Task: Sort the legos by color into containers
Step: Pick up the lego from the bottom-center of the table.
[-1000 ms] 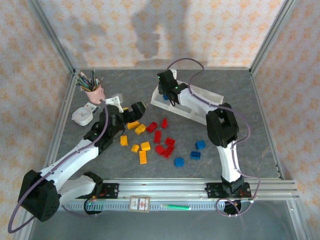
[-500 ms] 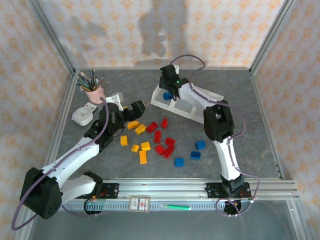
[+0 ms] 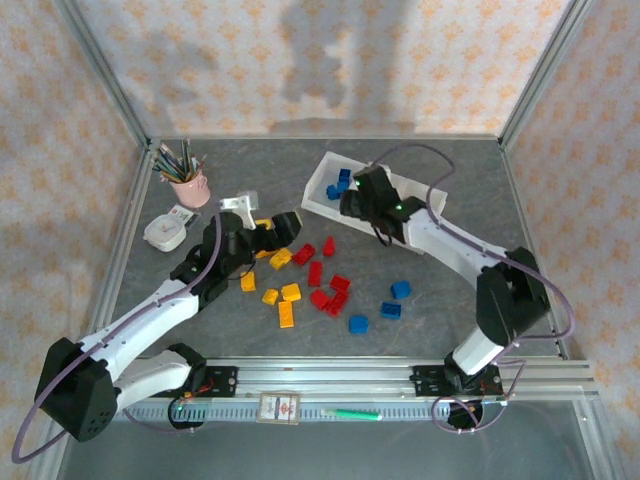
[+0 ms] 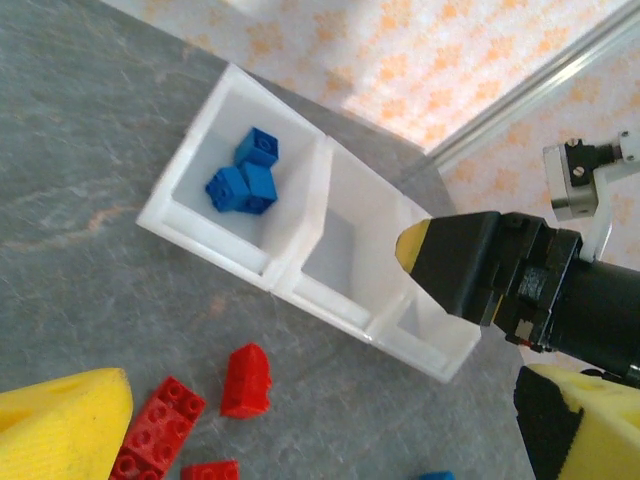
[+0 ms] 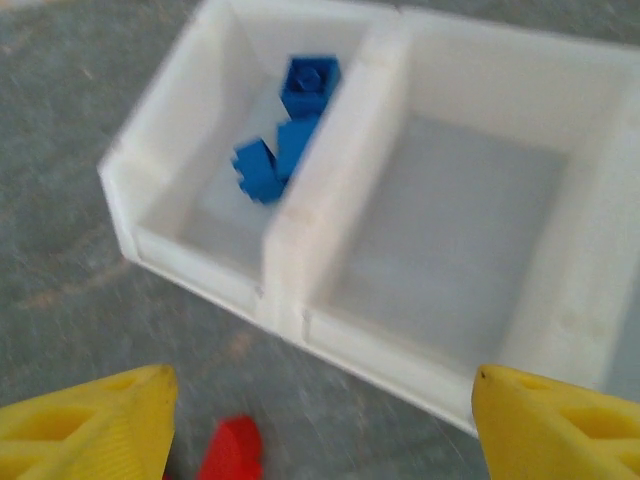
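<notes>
The white tray of containers (image 3: 320, 180) lies at the back centre. Three blue legos (image 3: 340, 183) sit in its left compartment (image 4: 245, 180) (image 5: 290, 130); the middle compartment (image 5: 450, 220) is bare. My right gripper (image 3: 352, 203) (image 5: 320, 430) hangs open and empty over the front part of the tray. My left gripper (image 3: 278, 226) (image 4: 320, 430) is open, empty and over the left part of the pile. Loose yellow legos (image 3: 280, 258), red legos (image 3: 318, 272) and blue legos (image 3: 390, 308) lie scattered on the grey table.
A pink cup of pencils (image 3: 188, 185) and a small white dish (image 3: 163, 232) stand at the left. Metal frame posts and patterned walls close in the table. The right arm's elbow (image 3: 510, 290) stands above the right side.
My right gripper has opened and drawn back from over the tray's left compartment, where a blue lego now lies with the others. Its elbow swung right. The left gripper edged right.
</notes>
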Robot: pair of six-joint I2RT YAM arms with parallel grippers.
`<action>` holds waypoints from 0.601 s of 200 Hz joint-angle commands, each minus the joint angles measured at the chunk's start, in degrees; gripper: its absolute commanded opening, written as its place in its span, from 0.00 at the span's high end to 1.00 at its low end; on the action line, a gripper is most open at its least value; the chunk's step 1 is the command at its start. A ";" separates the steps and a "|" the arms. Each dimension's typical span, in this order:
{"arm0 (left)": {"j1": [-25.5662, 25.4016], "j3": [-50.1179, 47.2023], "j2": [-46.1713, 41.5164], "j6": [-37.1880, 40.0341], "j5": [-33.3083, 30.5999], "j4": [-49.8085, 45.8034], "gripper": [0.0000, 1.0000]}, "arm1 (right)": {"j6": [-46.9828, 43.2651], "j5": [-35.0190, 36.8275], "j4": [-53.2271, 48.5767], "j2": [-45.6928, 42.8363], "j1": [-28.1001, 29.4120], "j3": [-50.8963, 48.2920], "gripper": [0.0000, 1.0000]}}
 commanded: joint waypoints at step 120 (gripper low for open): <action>-11.08 -6.12 -0.45 -6.47 -3.76 7.24 0.01 | 17.34 3.84 -7.57 -19.08 -0.08 -29.18 0.08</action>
